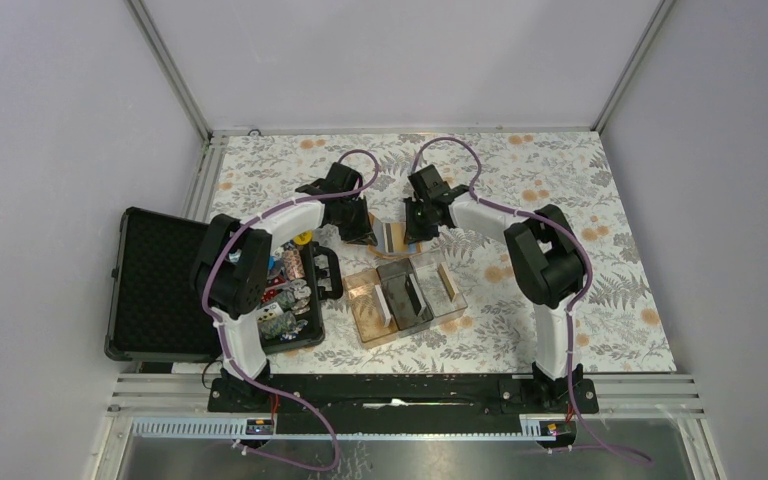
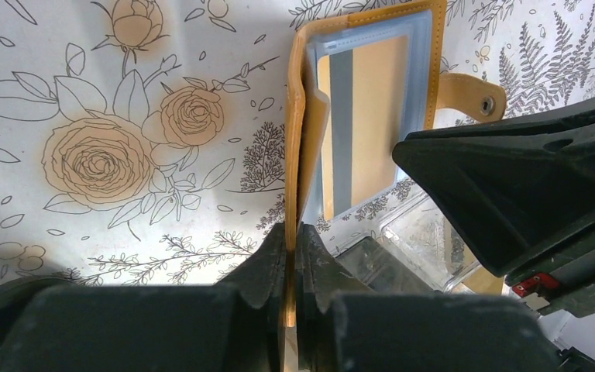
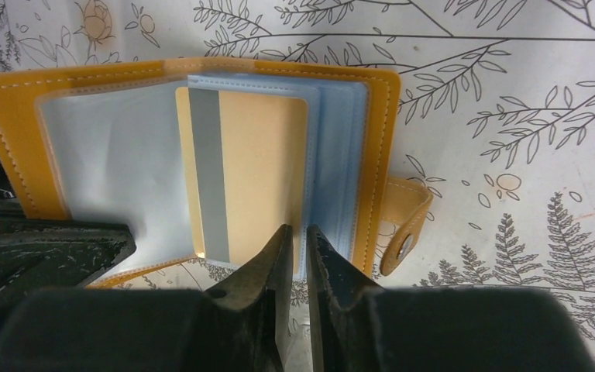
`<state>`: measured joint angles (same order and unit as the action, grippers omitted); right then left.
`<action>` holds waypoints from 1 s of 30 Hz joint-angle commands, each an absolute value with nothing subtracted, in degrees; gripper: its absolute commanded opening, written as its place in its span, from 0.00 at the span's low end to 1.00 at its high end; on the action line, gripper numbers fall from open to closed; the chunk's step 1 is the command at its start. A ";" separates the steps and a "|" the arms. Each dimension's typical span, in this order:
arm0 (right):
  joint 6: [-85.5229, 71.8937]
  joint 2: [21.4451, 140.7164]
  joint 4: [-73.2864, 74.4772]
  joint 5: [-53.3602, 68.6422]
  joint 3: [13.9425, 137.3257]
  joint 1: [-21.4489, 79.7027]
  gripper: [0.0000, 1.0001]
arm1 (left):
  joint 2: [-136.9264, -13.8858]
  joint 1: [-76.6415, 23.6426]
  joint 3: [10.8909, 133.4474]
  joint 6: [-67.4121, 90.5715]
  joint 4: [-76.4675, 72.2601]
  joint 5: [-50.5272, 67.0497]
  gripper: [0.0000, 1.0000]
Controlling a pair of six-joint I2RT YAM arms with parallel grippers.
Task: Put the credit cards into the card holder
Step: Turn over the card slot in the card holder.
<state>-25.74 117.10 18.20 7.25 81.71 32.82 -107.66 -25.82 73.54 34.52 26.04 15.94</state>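
The orange card holder (image 1: 388,236) lies open on the floral table between my two grippers. A tan credit card (image 3: 256,178) with a grey stripe sits in its pale blue sleeves (image 3: 333,155) and also shows in the left wrist view (image 2: 372,116). My left gripper (image 2: 290,236) is shut on the edge of the orange cover (image 2: 296,139), holding that flap up. My right gripper (image 3: 299,232) has its jaws nearly together, with the near edge of the blue sleeves between them, beside the card. In the top view both grippers (image 1: 360,228) (image 1: 417,225) meet over the holder.
A clear divided tray (image 1: 410,295) stands just in front of the holder, with a tan card (image 1: 448,283) upright in it. An open black hard case (image 1: 160,285) holding colourful chips (image 1: 285,300) sits at the left. The holder's snap strap (image 3: 403,225) sticks out at the right.
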 commanded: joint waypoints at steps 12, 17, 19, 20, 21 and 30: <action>-29.00 109.51 12.06 11.98 79.71 32.40 0.19 | -108.97 -26.02 76.17 34.15 27.25 13.67 0.00; -28.92 111.05 11.85 12.84 80.14 32.43 0.19 | -109.08 -26.02 76.31 34.19 27.17 14.06 0.00; -28.81 111.60 11.49 13.76 80.30 32.43 0.20 | -109.16 -26.02 76.39 34.17 26.95 14.60 0.00; -28.67 111.88 11.17 14.30 80.25 32.43 0.20 | -109.23 -26.02 76.36 34.19 26.78 14.88 0.00; -28.65 111.99 10.97 14.52 80.18 32.43 0.21 | -109.32 -26.02 76.43 34.15 26.73 14.88 0.00; -28.59 112.83 10.18 15.96 80.49 32.51 0.22 | -109.42 -25.99 76.52 34.33 26.33 15.50 0.00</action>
<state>-28.36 112.53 11.88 13.87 79.94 32.60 -108.88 -25.82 74.54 34.52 27.07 15.03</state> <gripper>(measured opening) 0.216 0.047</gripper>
